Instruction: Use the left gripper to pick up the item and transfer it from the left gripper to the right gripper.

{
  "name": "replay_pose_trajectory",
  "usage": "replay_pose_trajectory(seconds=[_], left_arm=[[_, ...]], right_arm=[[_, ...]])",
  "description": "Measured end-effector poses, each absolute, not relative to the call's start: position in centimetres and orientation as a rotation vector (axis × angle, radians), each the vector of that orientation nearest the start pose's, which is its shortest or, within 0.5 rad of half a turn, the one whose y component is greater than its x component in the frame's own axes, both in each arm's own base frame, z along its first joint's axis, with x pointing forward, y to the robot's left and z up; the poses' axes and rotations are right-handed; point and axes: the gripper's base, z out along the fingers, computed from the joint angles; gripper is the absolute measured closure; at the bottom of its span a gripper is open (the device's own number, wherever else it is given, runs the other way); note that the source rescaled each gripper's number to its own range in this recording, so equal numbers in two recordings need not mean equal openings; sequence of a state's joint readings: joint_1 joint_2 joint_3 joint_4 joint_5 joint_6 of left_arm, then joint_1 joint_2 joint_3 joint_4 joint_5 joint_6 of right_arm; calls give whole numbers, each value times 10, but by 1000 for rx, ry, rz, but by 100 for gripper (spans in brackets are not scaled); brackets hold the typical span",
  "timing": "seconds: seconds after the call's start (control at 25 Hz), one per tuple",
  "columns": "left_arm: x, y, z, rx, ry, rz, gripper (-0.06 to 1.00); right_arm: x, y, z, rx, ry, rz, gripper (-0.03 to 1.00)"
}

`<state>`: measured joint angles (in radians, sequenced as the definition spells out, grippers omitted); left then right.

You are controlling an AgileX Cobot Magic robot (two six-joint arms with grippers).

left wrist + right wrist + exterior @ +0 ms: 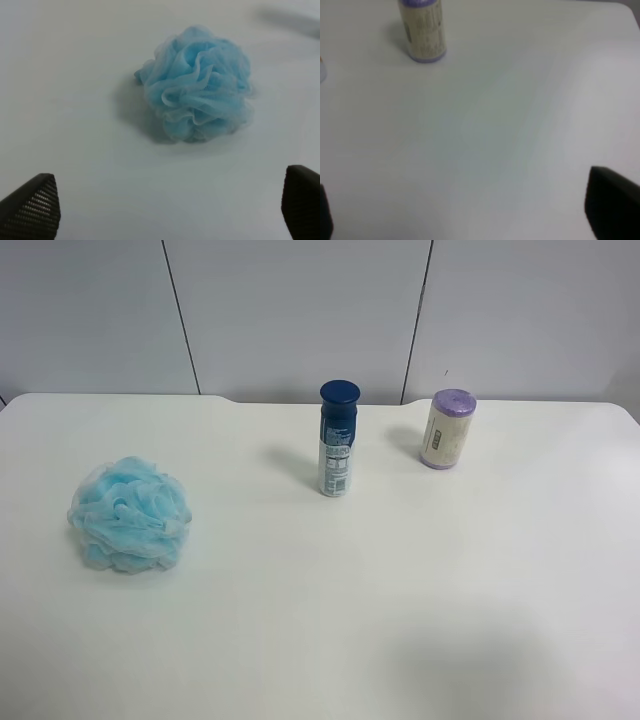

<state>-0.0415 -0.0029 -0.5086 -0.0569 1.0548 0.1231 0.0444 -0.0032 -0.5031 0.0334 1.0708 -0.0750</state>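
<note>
Left wrist view: the item [197, 85] is seen on the tabletop [65, 100], just beyond the left pincer [167, 212], whose fingers are spread apart. If only outer ruffles are pinched, the soft mesh could be dropped.

It looks like a lab or test room: a plain white table [320, 620] stands against a far wall [300, 310] of pale grey panels split by thin dark seams.

High camera overlooks the whole counter [320, 620]; left wrist view sits close to the bath pouf [197, 85], right wrist farther from the purple-lidded canister [422, 30].
</note>
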Motion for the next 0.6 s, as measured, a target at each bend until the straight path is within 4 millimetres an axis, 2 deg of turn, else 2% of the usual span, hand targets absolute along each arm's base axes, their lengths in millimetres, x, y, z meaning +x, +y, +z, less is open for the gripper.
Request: replay_pose_trajectory(seconds=[0.6], left_arm=[[-6, -4, 280, 169, 2019, -16, 8]], right_arm=[[-6, 2, 277, -124, 2044, 21, -3]])
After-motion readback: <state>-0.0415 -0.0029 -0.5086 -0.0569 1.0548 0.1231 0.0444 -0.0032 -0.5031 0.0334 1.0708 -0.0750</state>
